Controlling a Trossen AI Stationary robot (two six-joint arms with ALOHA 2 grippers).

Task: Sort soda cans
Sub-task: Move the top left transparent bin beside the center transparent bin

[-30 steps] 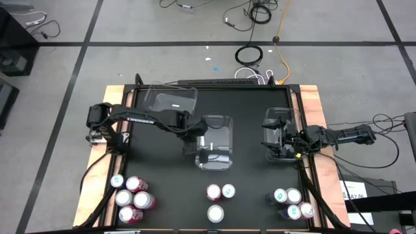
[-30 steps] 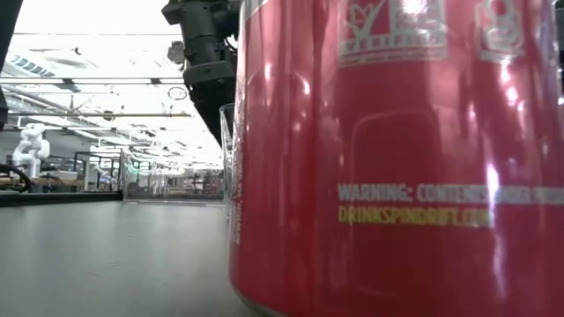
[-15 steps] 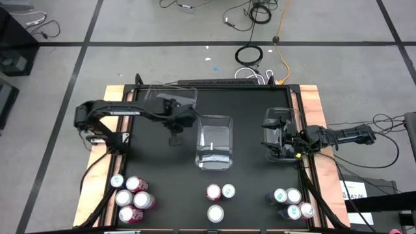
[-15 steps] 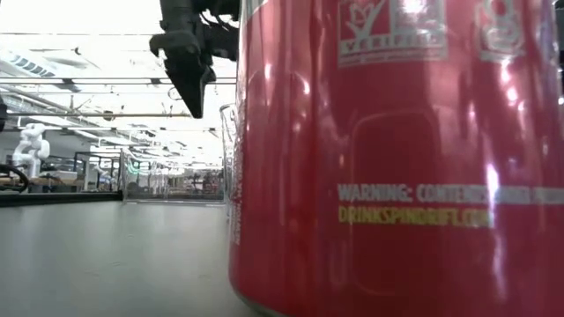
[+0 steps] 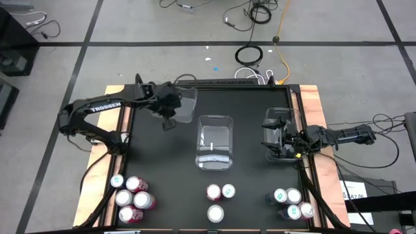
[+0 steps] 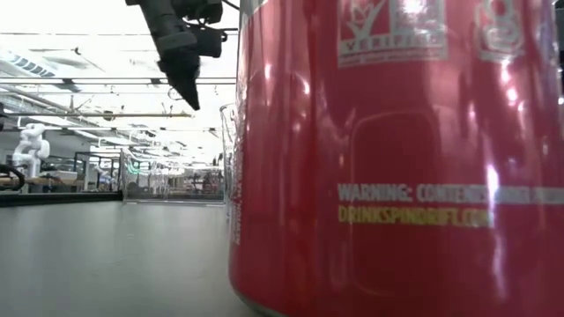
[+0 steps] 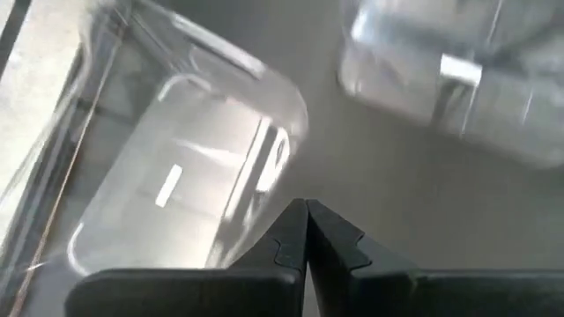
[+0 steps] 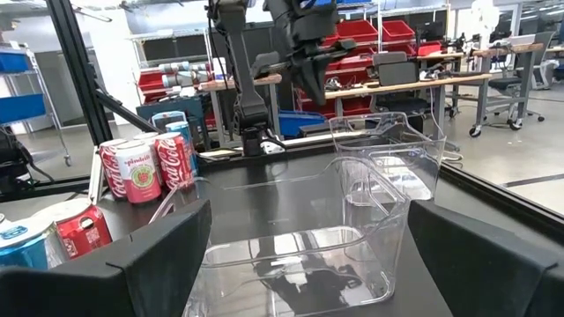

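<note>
While the left gripper [image 5: 168, 123] hangs above the table's far left part with its two fingers pressed together and nothing between them, we see it poised just beside the near edge of the far-left clear bin [image 5: 174, 103]; in its wrist view the closed fingertips [image 7: 306, 231] point down over that bin's rounded corner [image 7: 189, 167], with the middle bin [image 7: 458, 79] farther off; in the low view the same gripper [image 6: 185, 84] shows high up, clear of the tabletop. We find the right gripper [image 5: 279, 144] at the table's right side, fingers spread wide and empty, set around or just at the right-hand clear bin [image 5: 276, 123]; its wrist view shows the broad dark fingers [image 8: 167, 255] on either side of the middle bin [image 8: 352, 220].

The soda cans all stand along the near edge; a left group [image 5: 132, 195] of red and teal ones, a middle trio [image 5: 218, 198], and a right group [image 5: 292, 203] of teal and white ones; none lies in any bin that we can make out. The middle bin [image 5: 215, 142] stands between the arms and apart from the cans. One red can [image 6: 397, 158] stands hard against the low camera and blocks most of that view; behind it only an edge of a clear bin [image 6: 226, 158] shows. Beyond the black table [image 5: 247, 97] cables [image 5: 250, 55] lie on the floor; the right wrist view also catches red cans [image 8: 145, 167] near the table's edge.
</note>
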